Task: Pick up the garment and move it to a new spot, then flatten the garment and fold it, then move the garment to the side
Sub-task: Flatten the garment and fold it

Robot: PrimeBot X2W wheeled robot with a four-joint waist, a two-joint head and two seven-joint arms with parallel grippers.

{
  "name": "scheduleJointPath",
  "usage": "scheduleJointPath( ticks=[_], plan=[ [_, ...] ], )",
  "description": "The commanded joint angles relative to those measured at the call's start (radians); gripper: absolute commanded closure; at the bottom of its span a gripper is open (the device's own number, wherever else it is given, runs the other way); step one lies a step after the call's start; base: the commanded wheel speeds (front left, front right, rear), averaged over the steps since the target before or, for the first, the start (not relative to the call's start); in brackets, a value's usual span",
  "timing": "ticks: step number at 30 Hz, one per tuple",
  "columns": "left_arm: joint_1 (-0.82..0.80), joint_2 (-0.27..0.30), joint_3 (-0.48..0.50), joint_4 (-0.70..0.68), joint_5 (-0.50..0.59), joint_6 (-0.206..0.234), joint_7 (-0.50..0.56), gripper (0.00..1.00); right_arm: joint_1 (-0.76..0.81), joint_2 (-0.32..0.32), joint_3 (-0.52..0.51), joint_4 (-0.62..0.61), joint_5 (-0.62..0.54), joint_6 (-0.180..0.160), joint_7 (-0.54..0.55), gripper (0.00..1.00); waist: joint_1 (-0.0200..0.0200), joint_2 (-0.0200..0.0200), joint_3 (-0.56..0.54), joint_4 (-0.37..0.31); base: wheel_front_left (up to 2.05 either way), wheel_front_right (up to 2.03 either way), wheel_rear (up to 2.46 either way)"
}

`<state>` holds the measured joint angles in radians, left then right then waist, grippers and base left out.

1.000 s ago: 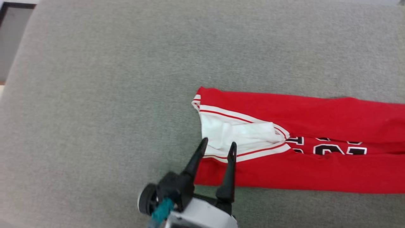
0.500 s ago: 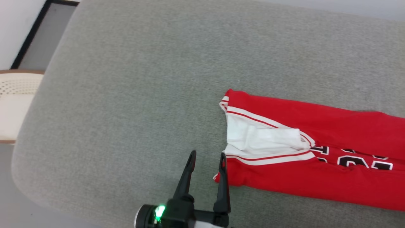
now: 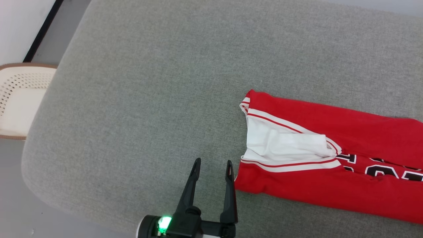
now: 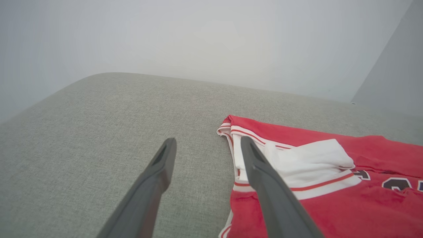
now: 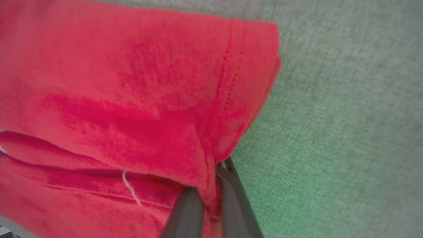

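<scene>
The garment (image 3: 330, 188), folded into a long red band, is laid on the grey fabric-covered worktop (image 3: 132, 99), with its striped armhole end just to the right of the left pincer (image 3: 213, 162). That pincer is held apart with nothing between its fingers and its right finger just beside the cloth's near corner. At the other end, the right pincer (image 5: 214, 178) is seen clamped together on a small pinch of red fabric by the stitched hem. Only a small bite appears to be taken, so it could be pulled free, or only some layers lifted. The fold would then be opened and the white panel (image 3: 284, 145) spilled out. If the band is hauled from that end alone, it is likely to be dragged and bunched.
</scene>
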<state>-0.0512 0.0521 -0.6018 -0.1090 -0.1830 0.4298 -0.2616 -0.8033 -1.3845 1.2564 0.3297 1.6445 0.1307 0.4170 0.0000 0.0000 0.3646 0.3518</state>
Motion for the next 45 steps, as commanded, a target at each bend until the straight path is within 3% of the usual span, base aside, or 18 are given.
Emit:
scheduleJointPath(
  ticks=[1, 8, 22, 31, 37, 45],
  plan=[
    [0.003, -0.002, -0.001, -0.005, -0.008, -0.003, -0.004, 0.00, 0.034, 0.055, 0.012, -0.014, -0.001, 0.000, -0.009, 1.00, 0.0000, 0.0000, 0.004, 0.000, 0.00, 0.00, 0.00],
    [-0.024, -0.002, -0.018, 0.013, -0.025, 0.010, -0.004, 0.00, 0.013, 0.054, -0.025, -0.019, 0.008, 0.000, -0.053, 1.00, 0.0000, 0.0000, -0.002, -0.025, 0.00, 0.00, 0.00],
    [-0.080, -0.001, 0.006, 0.039, 0.025, 0.031, -0.004, 0.00, 0.044, -0.037, -0.109, 0.063, 0.090, -0.001, -0.180, 1.00, 0.0000, 0.0000, 0.026, -0.146, 0.00, 0.00, 0.00],
    [-0.071, -0.001, 0.029, 0.049, 0.035, 0.025, -0.004, 0.00, 0.074, -0.061, -0.139, 0.085, 0.051, -0.001, -0.226, 1.00, 0.0000, 0.0000, 0.013, -0.180, 0.00, 0.00, 0.00],
    [-0.055, -0.001, 0.046, 0.066, 0.009, 0.001, -0.004, 0.00, 0.054, -0.061, -0.151, -0.099, -0.041, -0.001, -0.246, 1.00, 0.0000, 0.0000, -0.032, -0.198, 0.00, 0.00, 0.00],
    [-0.026, -0.001, 0.061, 0.075, -0.028, -0.034, -0.004, 0.00, -0.004, -0.056, -0.174, -0.409, -0.120, -0.001, -0.193, 1.00, 0.0000, 0.0000, -0.087, -0.179, 0.00, 0.00, 0.00]
  ],
)
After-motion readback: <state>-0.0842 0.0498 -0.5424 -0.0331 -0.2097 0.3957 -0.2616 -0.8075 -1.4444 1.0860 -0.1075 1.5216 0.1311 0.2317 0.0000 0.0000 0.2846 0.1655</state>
